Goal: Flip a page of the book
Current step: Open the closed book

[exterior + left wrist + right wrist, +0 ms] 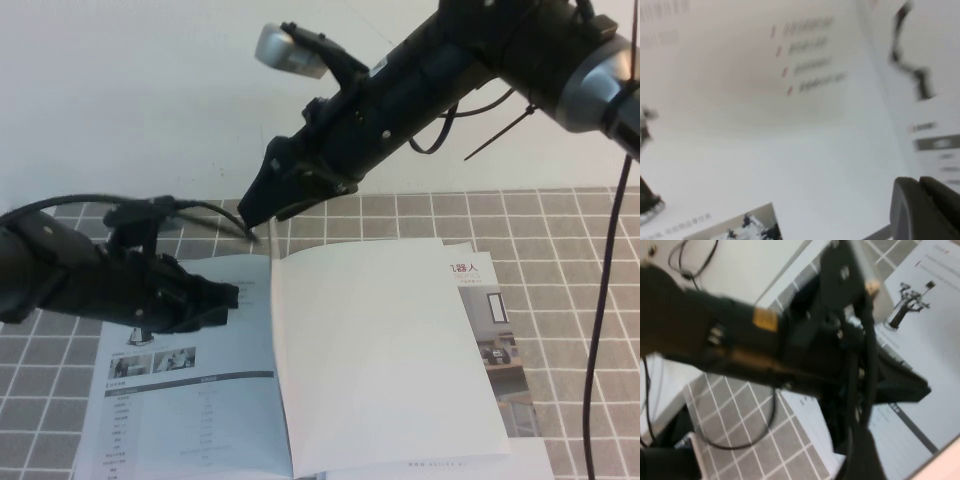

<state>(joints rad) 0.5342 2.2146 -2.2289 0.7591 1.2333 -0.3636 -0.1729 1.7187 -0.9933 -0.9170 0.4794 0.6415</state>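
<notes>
I have the right gripper [262,222] still open at the top corner of the page [385,350], which stands lifted over the middle of the book [185,400] on the table. It looks light, floppy and easily creased, so edges are the hold. Its long axis runs away from me. The left gripper [222,300] hovers over the left-hand sheet; I cannot tell its state.

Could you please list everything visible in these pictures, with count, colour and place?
book: one, white pages with grey-barred tables, open on the mat, centre.
page: one, blank white face up, lifted over the book's right half.
tiled mat: one, grey with white lines, under the book.
tabletop: white, beyond the mat.
cables: black, hanging at the right.
left gripper: black, low over the left page.
right gripper: black, at the book's top edge by the spine.
</notes>
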